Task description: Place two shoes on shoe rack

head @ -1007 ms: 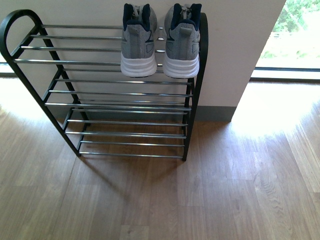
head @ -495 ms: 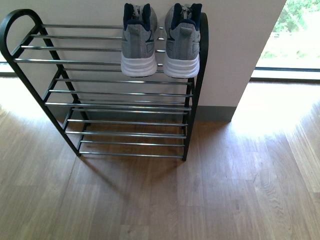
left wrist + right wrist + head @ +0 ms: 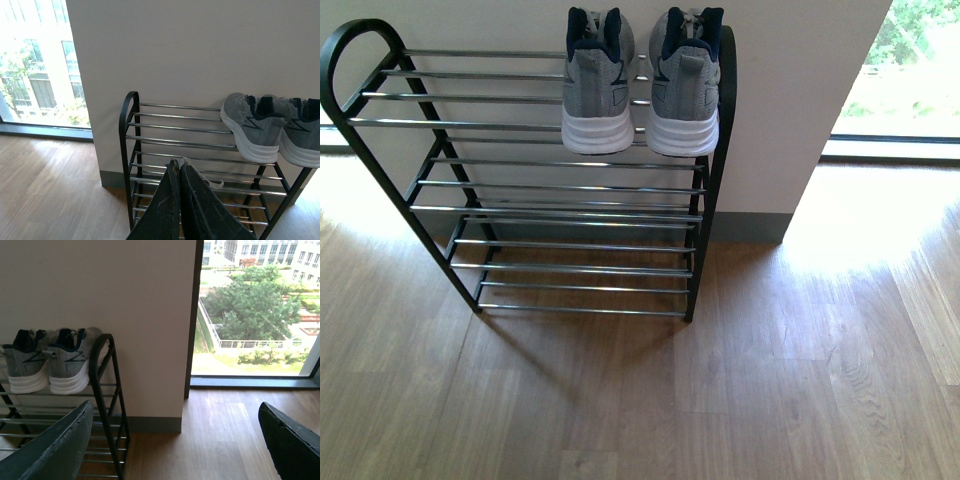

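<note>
Two grey knit sneakers with navy collars and white soles, the left shoe (image 3: 598,85) and the right shoe (image 3: 685,85), sit side by side on the top tier of the shoe rack (image 3: 550,185), at its right end, heels toward me. The rack has black arched side frames and silvery rods. Neither arm shows in the front view. In the left wrist view my left gripper (image 3: 177,165) is shut and empty, back from the rack (image 3: 131,150), with the shoes (image 3: 252,125) on top. In the right wrist view my right gripper (image 3: 175,430) is open and empty, beside the rack's end (image 3: 107,390); the shoes (image 3: 65,362) show there.
The rack stands against a pale wall (image 3: 790,90) with a grey skirting. Wooden floor (image 3: 720,380) lies in front. A floor-level window (image 3: 905,75) is to the right of the wall, another one (image 3: 35,65) to the left.
</note>
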